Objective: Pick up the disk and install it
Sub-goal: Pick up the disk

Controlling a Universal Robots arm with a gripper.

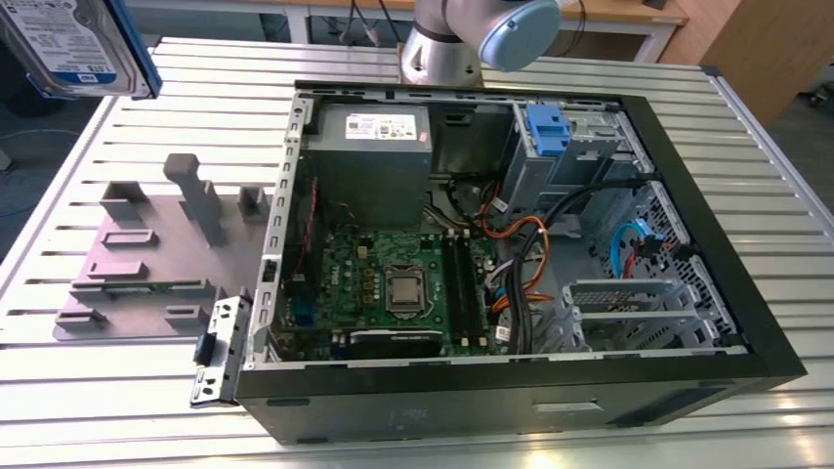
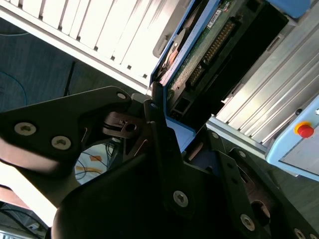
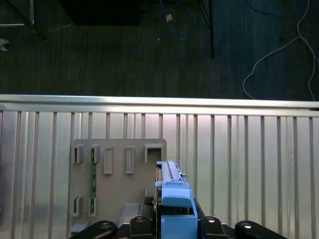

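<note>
The disk [image 1: 72,44] hangs high over the table's far corner at the exterior view's left, its white-and-blue label facing the camera and a blue carrier along its edge. In the second wrist view its green circuit-board underside [image 2: 202,50] and blue carrier show between the black fingers [image 2: 159,129]. My gripper [image 2: 182,132] is shut on the disk. In the first wrist view the disk [image 3: 172,186] stands edge-on above the gripper [image 3: 174,226], over the grey fixture plate [image 3: 117,186].
An open computer case [image 1: 749,313] lies on the slatted metal table [image 1: 92,401], with a grey power supply [image 1: 371,147] and a drive bay with a blue latch [image 1: 545,127] inside. The fixture plate [image 1: 150,259] lies beside the case. A red button [image 2: 304,130] sits nearby.
</note>
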